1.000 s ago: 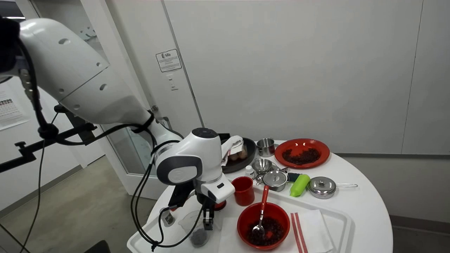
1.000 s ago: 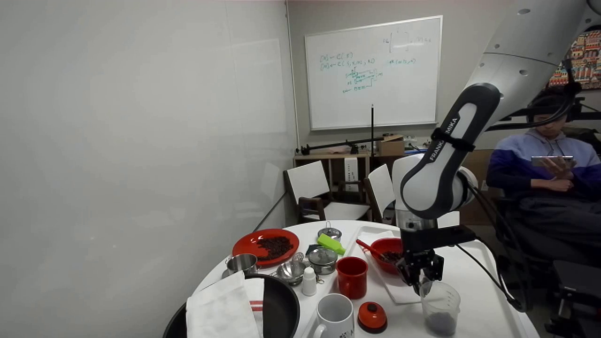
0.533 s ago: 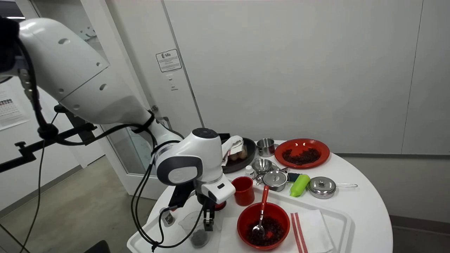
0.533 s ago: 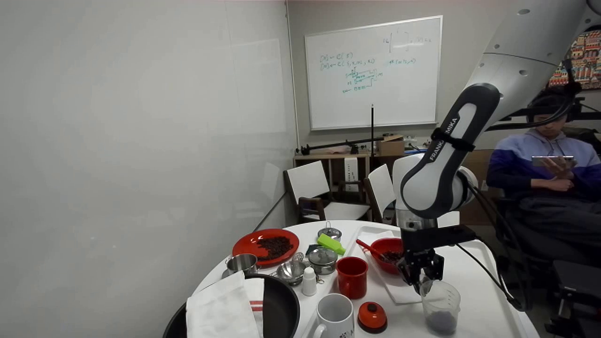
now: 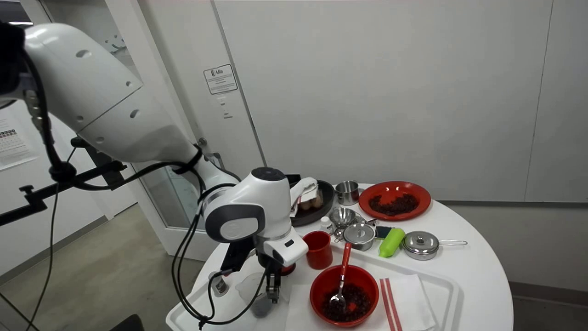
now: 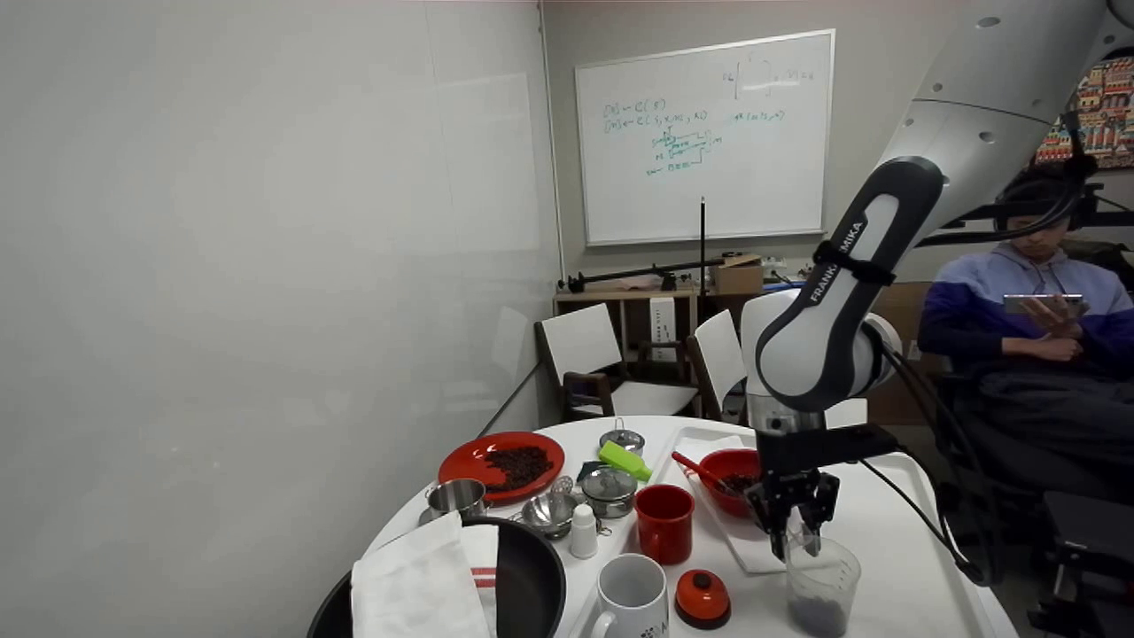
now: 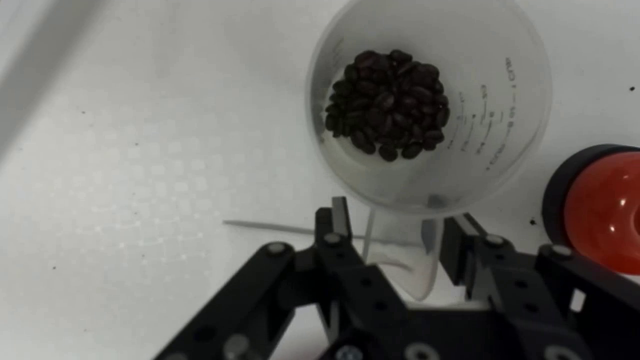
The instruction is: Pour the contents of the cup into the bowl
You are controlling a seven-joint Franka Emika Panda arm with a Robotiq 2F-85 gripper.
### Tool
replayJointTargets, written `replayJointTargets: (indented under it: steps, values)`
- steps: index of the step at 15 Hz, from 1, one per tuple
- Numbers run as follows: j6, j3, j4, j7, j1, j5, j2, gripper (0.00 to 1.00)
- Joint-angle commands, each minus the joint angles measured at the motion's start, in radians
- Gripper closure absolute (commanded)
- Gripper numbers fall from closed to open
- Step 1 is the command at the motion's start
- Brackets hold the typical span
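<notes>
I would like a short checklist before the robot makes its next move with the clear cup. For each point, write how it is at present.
1. Beans inside the cup: ok.
2. Handle between the fingers: ok, seen in the wrist view.
3. Gripper closed on the handle: not ok, a gap shows beside one finger.
4. Bowl free of tools: not ok, a spoon leans in it.
5. Room in the bowl: probably ok, its dark contents lie low.
6. Cup base flat on the tray: cannot tell.
</notes>
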Motion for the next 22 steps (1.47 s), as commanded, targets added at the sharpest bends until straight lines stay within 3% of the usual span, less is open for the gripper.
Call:
replayJointTargets:
  steps: [1,6,7,9,11,12,15,20,21,22]
  values:
    - [-0.01,0.001,0.002,-0.045,-0.006,0.039,-0.011,0.49]
    - [-0.008,0.005,-0.007,-0.072,-0.018,0.06,-0.027,0.95]
    - [-0.008,0.007,-0.01,-0.079,-0.021,0.066,-0.032,1.0]
    - [-0.008,0.008,-0.012,-0.09,-0.024,0.074,-0.04,1.0]
    - [-0.012,0.006,-0.009,-0.098,-0.026,0.078,-0.041,0.98]
    - [-0.015,0.006,-0.007,-0.102,-0.029,0.079,-0.04,0.66]
    - [-0.017,0.006,-0.006,-0.109,-0.033,0.082,-0.041,0.52]
    - [-0.02,0.006,-0.005,-0.113,-0.036,0.085,-0.042,0.13]
    - [-0.019,0.006,-0.007,-0.114,-0.036,0.086,-0.045,0.11]
    - [-0.019,0.007,-0.008,-0.116,-0.036,0.087,-0.048,0.26]
